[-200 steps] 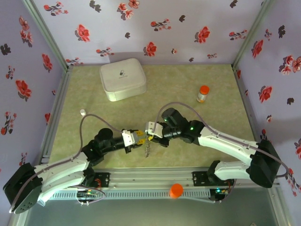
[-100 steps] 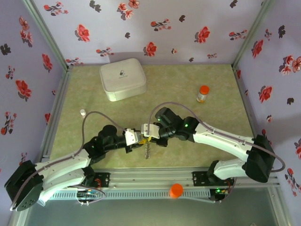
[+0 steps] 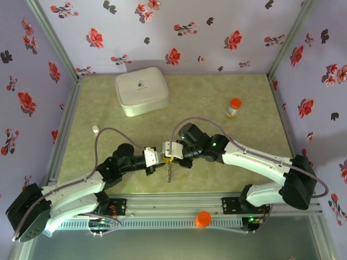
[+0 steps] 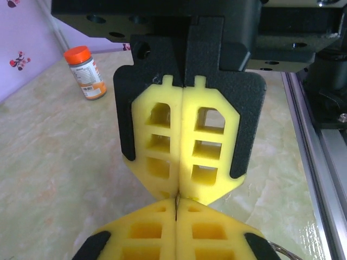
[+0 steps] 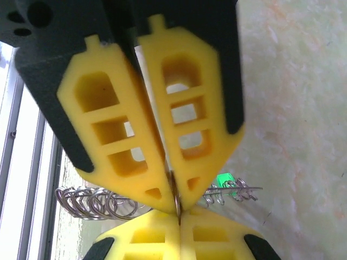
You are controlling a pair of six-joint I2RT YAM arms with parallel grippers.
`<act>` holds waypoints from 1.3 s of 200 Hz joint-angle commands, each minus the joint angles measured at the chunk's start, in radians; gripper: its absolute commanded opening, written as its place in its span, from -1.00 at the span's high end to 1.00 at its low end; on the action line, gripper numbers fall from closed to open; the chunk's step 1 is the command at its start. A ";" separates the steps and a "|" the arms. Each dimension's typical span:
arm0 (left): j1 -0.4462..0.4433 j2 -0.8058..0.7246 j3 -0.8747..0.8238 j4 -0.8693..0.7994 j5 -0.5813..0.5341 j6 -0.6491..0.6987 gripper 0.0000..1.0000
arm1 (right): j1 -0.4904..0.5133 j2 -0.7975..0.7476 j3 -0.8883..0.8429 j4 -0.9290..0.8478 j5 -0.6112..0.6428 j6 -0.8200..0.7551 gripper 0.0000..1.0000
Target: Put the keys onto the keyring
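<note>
white rounded box [image 3: 141, 91] at back left, orange-capped bottle [image 3: 233, 108] upright at right, floral walls [image 3: 179, 32]

The left arm [image 3: 76, 192] reaches in from 8 o'clock, the right arm [image 3: 255, 160] from 4 o'clock. The left gripper [image 4: 176, 208] and right gripper [image 5: 179, 219] meet tip to tip, both squeezed closed.

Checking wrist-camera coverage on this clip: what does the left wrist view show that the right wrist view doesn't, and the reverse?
Left wrist, not right wrist: the orange-capped bottle, upright on the table in the background.
Right wrist, not left wrist: the keyring, a string of wire loops, and the green key, both behind the fingers.
Both: the left gripper and right gripper are shut, yellow tips meeting point to point, with a thin metal edge pinched where they meet.
</note>
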 commanded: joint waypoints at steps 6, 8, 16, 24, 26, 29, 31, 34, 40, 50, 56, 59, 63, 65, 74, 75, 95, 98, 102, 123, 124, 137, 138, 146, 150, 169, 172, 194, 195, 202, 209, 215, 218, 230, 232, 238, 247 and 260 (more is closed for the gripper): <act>-0.004 0.000 -0.023 0.054 0.011 -0.010 1.00 | 0.004 -0.056 -0.030 0.082 -0.042 0.029 0.93; -0.004 -0.002 -0.023 0.055 0.011 -0.010 1.00 | 0.001 -0.060 -0.034 0.082 -0.041 0.032 0.92; -0.004 -0.007 -0.030 0.061 0.011 -0.011 1.00 | -0.011 -0.077 -0.050 0.093 -0.047 0.044 0.82; -0.004 -0.014 -0.039 0.076 0.011 -0.018 1.00 | -0.028 -0.097 -0.074 0.111 -0.061 0.059 0.70; -0.006 -0.016 -0.041 0.081 0.011 -0.020 1.00 | -0.033 -0.102 -0.080 0.117 -0.068 0.066 0.68; -0.005 -0.019 -0.046 0.089 0.011 -0.023 1.00 | -0.041 -0.112 -0.092 0.127 -0.076 0.073 0.65; -0.005 -0.021 -0.050 0.097 0.011 -0.025 1.00 | -0.046 -0.118 -0.098 0.135 -0.082 0.079 0.63; -0.004 -0.023 -0.056 0.108 0.011 -0.028 1.00 | -0.054 -0.127 -0.112 0.148 -0.090 0.088 0.60; -0.005 -0.027 -0.067 0.136 0.011 -0.039 1.00 | -0.065 -0.143 -0.133 0.173 -0.104 0.101 0.54; -0.004 -0.031 -0.088 0.188 0.011 -0.059 1.00 | -0.081 -0.168 -0.177 0.220 -0.118 0.124 0.41; -0.004 -0.030 -0.099 0.219 0.012 -0.073 1.00 | -0.084 -0.183 -0.198 0.238 -0.119 0.130 0.38; -0.004 -0.030 -0.104 0.235 0.012 -0.080 1.00 | -0.086 -0.187 -0.207 0.245 -0.118 0.131 0.37; -0.006 -0.030 -0.111 0.253 0.013 -0.089 1.00 | -0.086 -0.192 -0.217 0.248 -0.118 0.133 0.36; -0.005 -0.030 -0.114 0.262 0.014 -0.094 1.00 | -0.087 -0.194 -0.220 0.249 -0.119 0.133 0.36; -0.004 -0.028 -0.128 0.300 0.018 -0.110 1.00 | -0.086 -0.197 -0.234 0.252 -0.118 0.133 0.36; -0.004 -0.028 -0.130 0.307 0.018 -0.111 1.00 | -0.087 -0.197 -0.236 0.253 -0.118 0.134 0.36; -0.004 -0.019 -0.155 0.397 0.022 -0.141 1.00 | -0.086 -0.184 -0.244 0.257 -0.131 0.146 0.36; -0.003 -0.018 -0.157 0.405 0.021 -0.143 1.00 | -0.086 -0.180 -0.245 0.260 -0.137 0.149 0.37; -0.005 -0.016 -0.159 0.417 0.023 -0.149 1.00 | -0.086 -0.178 -0.245 0.263 -0.142 0.156 0.37; -0.004 -0.014 -0.164 0.445 0.024 -0.160 1.00 | -0.083 -0.165 -0.254 0.303 -0.148 0.176 0.37; -0.003 -0.014 -0.164 0.445 0.024 -0.161 1.00 | -0.083 -0.163 -0.255 0.305 -0.147 0.176 0.37; -0.003 -0.017 -0.170 0.459 0.025 -0.166 1.00 | -0.082 -0.155 -0.264 0.322 -0.139 0.185 0.35; -0.003 -0.017 -0.171 0.461 0.025 -0.167 1.00 | -0.082 -0.154 -0.264 0.324 -0.138 0.185 0.35; -0.004 -0.019 -0.174 0.474 0.025 -0.170 1.00 | -0.082 -0.149 -0.271 0.335 -0.131 0.192 0.29; -0.003 -0.020 -0.178 0.480 0.025 -0.172 1.00 | -0.081 -0.148 -0.276 0.343 -0.126 0.198 0.27; -0.003 -0.018 -0.184 0.508 0.023 -0.186 1.00 | -0.078 -0.137 -0.299 0.388 -0.128 0.226 0.18; -0.003 -0.017 -0.185 0.512 0.022 -0.188 1.00 | -0.076 -0.135 -0.302 0.393 -0.130 0.229 0.18; -0.003 -0.006 -0.192 0.546 0.020 -0.210 1.00 | -0.070 -0.127 -0.320 0.438 -0.144 0.262 0.16; -0.003 -0.005 -0.192 0.546 0.020 -0.210 1.00 | -0.069 -0.127 -0.323 0.441 -0.145 0.262 0.15; -0.003 0.002 -0.195 0.555 0.019 -0.215 1.00 | -0.066 -0.124 -0.330 0.456 -0.149 0.271 0.14; -0.003 0.009 -0.194 0.565 0.020 -0.220 1.00 | -0.063 -0.120 -0.336 0.471 -0.153 0.276 0.10; -0.003 0.015 -0.194 0.571 0.020 -0.223 1.00 | -0.058 -0.113 -0.339 0.475 -0.154 0.276 0.09; -0.003 0.019 -0.195 0.574 0.019 -0.225 1.00 | -0.057 -0.111 -0.338 0.474 -0.154 0.276 0.08; -0.003 0.031 -0.191 0.585 0.015 -0.230 1.00 | -0.052 -0.096 -0.339 0.476 -0.159 0.278 0.08; -0.003 0.033 -0.193 0.586 0.012 -0.231 1.00 | -0.051 -0.094 -0.340 0.478 -0.161 0.278 0.08; -0.002 0.038 -0.190 0.591 0.011 -0.233 1.00 | -0.049 -0.087 -0.342 0.482 -0.166 0.280 0.08; -0.003 0.046 -0.190 0.597 0.011 -0.234 1.00 | -0.046 -0.080 -0.347 0.494 -0.171 0.285 0.08; -0.003 0.053 -0.188 0.606 0.011 -0.233 1.00 | -0.042 -0.075 -0.355 0.515 -0.163 0.294 0.08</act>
